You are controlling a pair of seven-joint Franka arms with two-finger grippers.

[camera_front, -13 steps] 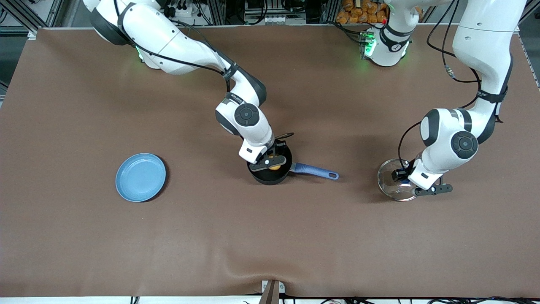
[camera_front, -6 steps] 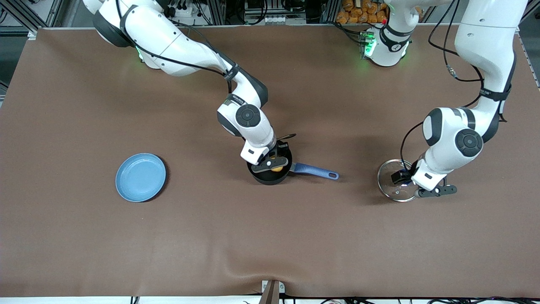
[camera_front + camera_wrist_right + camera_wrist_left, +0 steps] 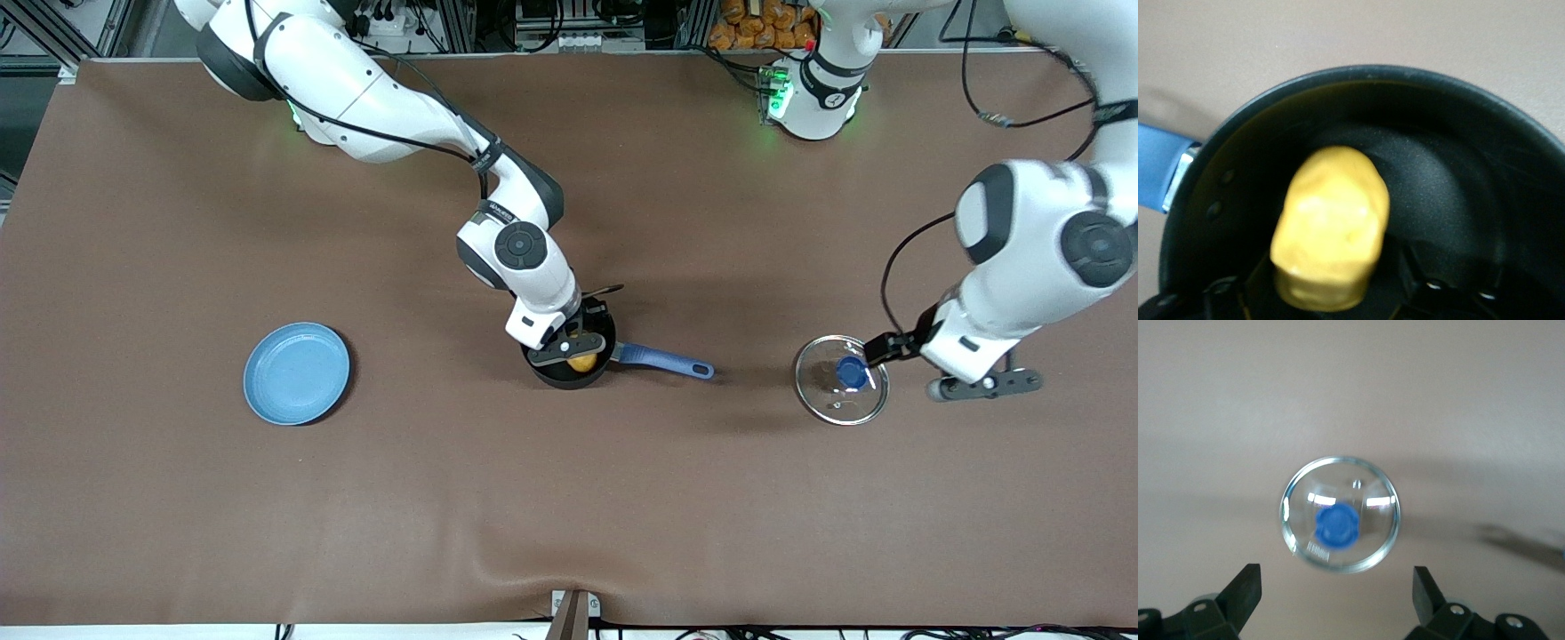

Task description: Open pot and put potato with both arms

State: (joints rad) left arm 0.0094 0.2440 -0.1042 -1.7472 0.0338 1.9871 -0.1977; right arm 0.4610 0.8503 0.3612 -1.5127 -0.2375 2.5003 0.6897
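At counter (image 3: 569, 533) centre: pot (image 3: 556, 378), handle toward 3 o'clock, open room all round | right hand (image 3: 569, 348) within the rim, spread around potato (image 3: 582, 363) in the pot | left hand (image 3: 1336, 600) spread above glass lid (image 3: 840, 396), seen in the front and wrist views

Place: a robotics lab, set up as a test bench rather than a kitchen.
Arms: two white jointed robot arms (image 3: 400, 116) (image 3: 1040, 240) enter from the top of the frame, their bases bolted along the table's upper edge, one lit with green lamps (image 3: 778, 93).
Table: one wide surface covered by a plain brown cloth (image 3: 569, 498) filling most of the frame.
Frame: aluminium rails (image 3: 453, 22) and bundled black cables (image 3: 382, 18) at the upper edge.
Props: a saucepan (image 3: 569, 360), a glass lid (image 3: 840, 380) and a blue plate (image 3: 296, 373), set well apart as test items.
Stock: orange items (image 3: 765, 22) piled at the upper edge, right of centre.
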